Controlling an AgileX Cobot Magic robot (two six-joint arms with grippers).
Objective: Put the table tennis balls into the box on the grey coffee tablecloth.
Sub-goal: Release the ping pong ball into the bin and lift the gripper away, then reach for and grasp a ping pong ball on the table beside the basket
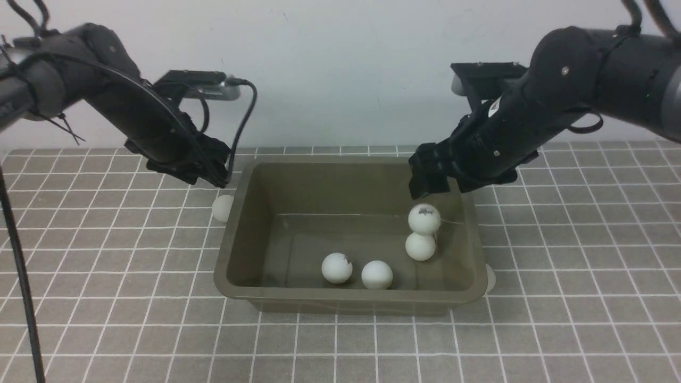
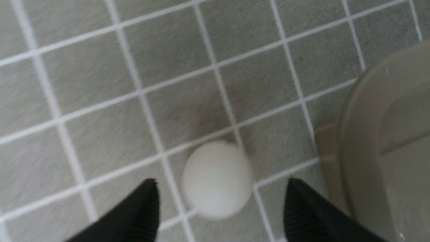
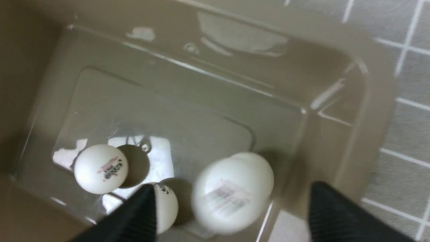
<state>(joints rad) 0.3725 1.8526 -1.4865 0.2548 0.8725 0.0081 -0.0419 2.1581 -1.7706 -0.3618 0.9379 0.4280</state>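
Observation:
The olive-grey box (image 1: 340,296) stands mid-table on the grey checked tablecloth (image 1: 106,266). Three white balls lie in it (image 1: 337,267) (image 1: 376,275) (image 1: 420,246). Another ball (image 1: 424,218) is just below my right gripper (image 1: 433,186), which is open over the box's right end; in the right wrist view this ball (image 3: 231,195) is blurred and free between the open fingers. My left gripper (image 1: 215,178) is open above a ball (image 1: 223,207) on the cloth by the box's left wall; the left wrist view shows this ball (image 2: 216,179) between the spread fingers. One ball (image 1: 490,277) peeks out behind the box's right front corner.
The box's rounded corner (image 2: 379,134) is close beside the left gripper's finger. A black cable (image 1: 21,276) hangs down at the far left. A plain wall stands behind the table.

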